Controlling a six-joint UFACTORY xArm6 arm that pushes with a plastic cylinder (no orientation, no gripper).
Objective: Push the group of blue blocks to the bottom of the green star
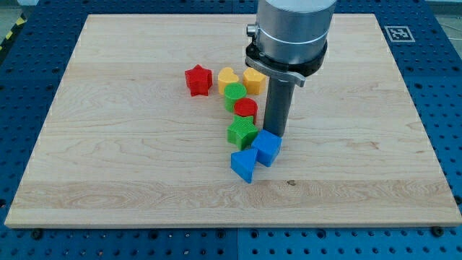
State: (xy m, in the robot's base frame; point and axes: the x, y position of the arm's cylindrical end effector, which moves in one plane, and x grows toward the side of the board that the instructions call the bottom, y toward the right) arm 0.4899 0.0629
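Two blue blocks lie together below the board's middle: a blue cube point(267, 148) and a blue triangle-like block point(244, 165) at its lower left. The green star point(242, 132) sits just up-left of the cube, touching or nearly touching it. My tip point(275, 136) is at the cube's upper edge, right beside the star's right side. The rod point(278, 105) rises from there to the arm's grey body.
Above the star stand a red cylinder-like block point(246, 109), a green round block point(234, 94), a yellow heart point(253, 80), another yellow block point(228, 76) and a red star point(198, 79). The wooden board point(108, 144) lies on a blue perforated table.
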